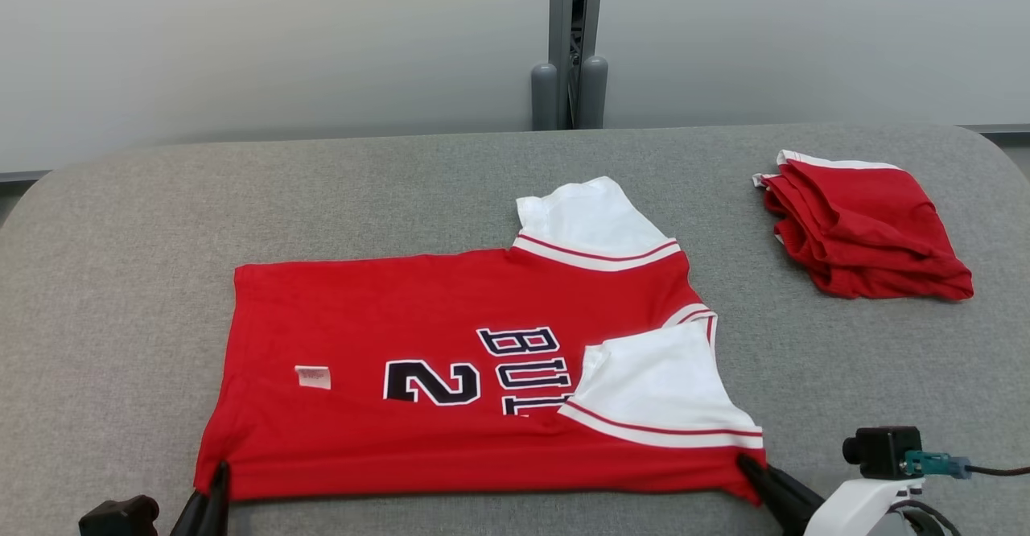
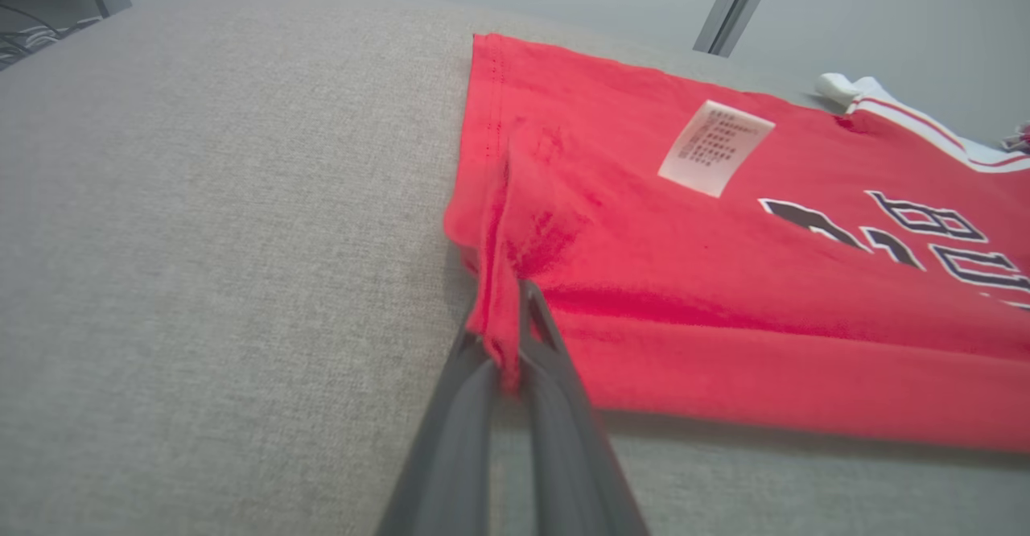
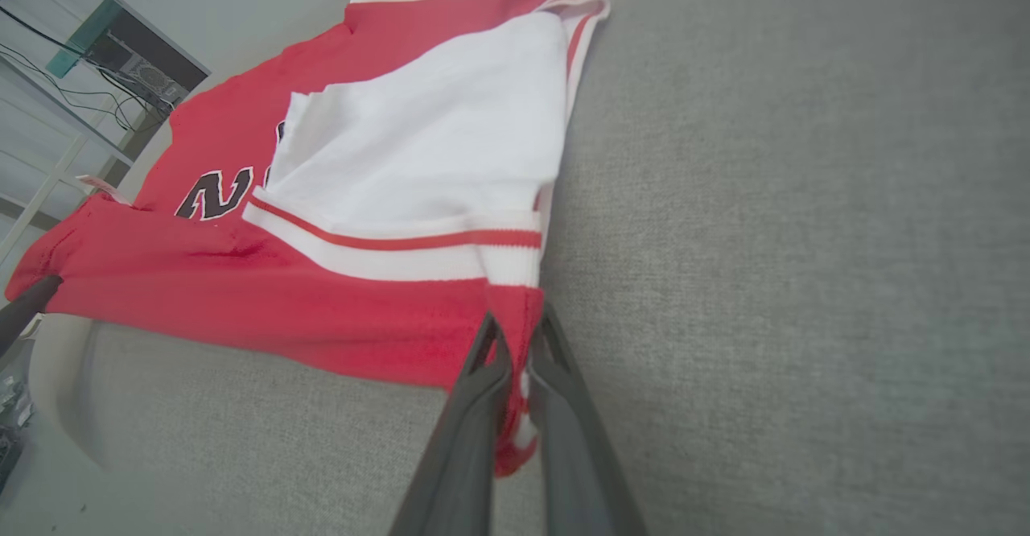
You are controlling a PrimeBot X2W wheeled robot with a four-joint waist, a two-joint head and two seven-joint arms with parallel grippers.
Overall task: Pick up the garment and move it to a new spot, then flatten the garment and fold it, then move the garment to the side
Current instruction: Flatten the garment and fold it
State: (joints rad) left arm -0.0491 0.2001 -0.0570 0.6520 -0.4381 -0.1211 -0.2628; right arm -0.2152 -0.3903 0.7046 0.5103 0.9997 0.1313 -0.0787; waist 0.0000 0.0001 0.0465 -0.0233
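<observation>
1 grey table (image 1: 121, 278); 1 red-and-white garment (image 1: 362, 311) spread flat at its near middle; 1 folded red bundle (image 1: 869, 230) at far right.
Garment: soft, light and limp, likely to sag and crease; best held at its 2 near-edge corners. Left fingers (image 2: 555, 407) and right fingers (image 3: 459, 439): 2 pairs, each pinched closed on 1 corner. 1 white label (image 1: 312, 376).

Lab or test room: grey fabric-covered worktop (image 1: 402, 190); plain pale partition panels (image 1: 241, 37), metal post (image 1: 561, 29) at 12 o'clock; white shelving (image 3: 44, 170), cables (image 3: 76, 89), electronics box (image 3: 133, 65).
</observation>
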